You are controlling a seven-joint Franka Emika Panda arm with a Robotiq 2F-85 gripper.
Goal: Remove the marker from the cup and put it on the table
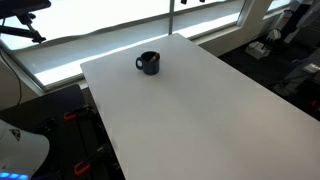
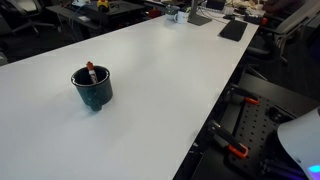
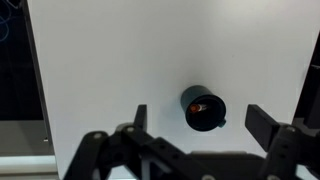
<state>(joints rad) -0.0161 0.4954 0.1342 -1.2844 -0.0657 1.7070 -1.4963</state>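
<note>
A small dark navy cup (image 1: 148, 63) stands upright on the white table (image 1: 200, 110). It also shows in an exterior view (image 2: 92, 88) and from above in the wrist view (image 3: 204, 108). The marker (image 2: 90, 71) stands inside the cup, its red-tipped end just above the rim. In the wrist view the marker (image 3: 198, 103) shows as a small reddish spot inside the cup. My gripper (image 3: 199, 122) is open and empty, high above the table, with the cup between its spread fingers in the picture. The gripper's fingertips just show at the top edge of one exterior view.
The table's far edge runs along a bright window (image 1: 120, 20). Desks with clutter (image 2: 200, 15) stand beyond the table. Black floor gear with red clamps (image 2: 240, 125) lies beside the table's long edge.
</note>
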